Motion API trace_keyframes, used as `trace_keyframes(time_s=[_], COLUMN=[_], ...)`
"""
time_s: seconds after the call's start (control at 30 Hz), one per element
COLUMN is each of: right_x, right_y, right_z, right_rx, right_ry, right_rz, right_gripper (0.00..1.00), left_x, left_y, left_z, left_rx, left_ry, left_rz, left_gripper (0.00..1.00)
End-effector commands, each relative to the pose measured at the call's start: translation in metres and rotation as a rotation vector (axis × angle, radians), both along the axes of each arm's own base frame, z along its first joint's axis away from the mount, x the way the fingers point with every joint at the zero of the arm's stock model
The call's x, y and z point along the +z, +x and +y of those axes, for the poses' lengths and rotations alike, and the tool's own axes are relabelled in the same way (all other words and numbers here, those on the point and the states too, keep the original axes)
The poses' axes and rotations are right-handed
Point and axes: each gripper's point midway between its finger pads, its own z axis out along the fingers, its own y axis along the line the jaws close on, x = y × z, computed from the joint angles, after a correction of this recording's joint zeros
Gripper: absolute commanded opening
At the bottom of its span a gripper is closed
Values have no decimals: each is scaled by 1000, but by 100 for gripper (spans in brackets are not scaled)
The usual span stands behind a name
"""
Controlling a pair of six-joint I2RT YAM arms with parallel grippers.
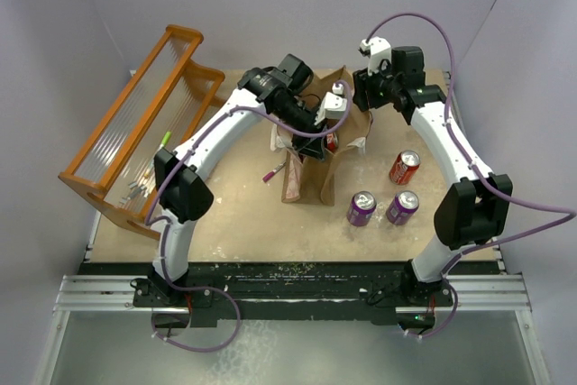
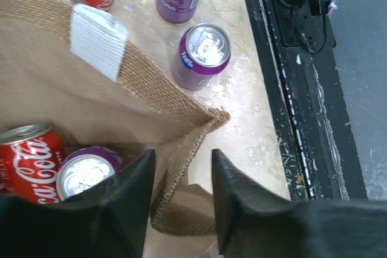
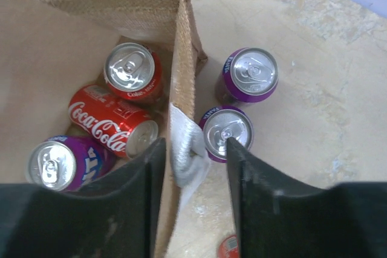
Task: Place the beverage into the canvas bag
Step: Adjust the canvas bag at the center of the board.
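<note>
Cans (image 1: 402, 207) standing on the counter (image 1: 252, 223) right of the bag (image 1: 332, 178) look stiff, slick and weighty, best taken across the body; the right tool (image 3: 195, 143) is spread astride the soft bag wall, while the left tool (image 2: 181, 154) straddles the rim, grip unclear.

**Bag mouth.** The canvas bag (image 1: 332, 178) stands mid-table, toward the far edge of the table (image 1: 243, 223), mouth up. The left gripper (image 2: 182, 155) straddles a rim corner, jaws apart. The right gripper (image 3: 195, 143) straddles the wall at the white handle (image 3: 181, 125), jaws apart. Both arms crowd the space above the mouth.

**Bag floor.** An upright red can (image 3: 130, 70), a lying red can (image 3: 112, 125) and a bagged purple can (image 3: 57, 164) occupy it.

**Right of the bag.** The left purple can (image 1: 361, 207), right purple can (image 1: 402, 207) and outer red can (image 1: 404, 167) stand apart, with gaps between them.

**Left edge.** The orange rack (image 1: 135, 123) blocks access. Bare surface lies between rack and bag, and along the near edge.
</note>
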Motion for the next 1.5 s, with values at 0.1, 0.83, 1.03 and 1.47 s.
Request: trace_keyframes(time_s=[0.1, 0.83, 1.03, 1.47], right_x=[10, -42, -54, -49], right_y=[6, -1, -10, -17], right_z=[14, 26, 26, 21], right_rx=[34, 201, 241, 311], right_ry=[80, 128, 106, 19], right_rz=[-6, 107, 116, 70], right_gripper=[30, 0, 1, 19], left_x=[-1, -97, -112, -45], left_y=[-36, -68, -64, -10], left_z=[13, 27, 34, 10], left_rx=[-124, -219, -193, -42], left_ry=[47, 232, 251, 90], left_rz=[-57, -67, -61, -159], left_gripper=[12, 7, 12, 77])
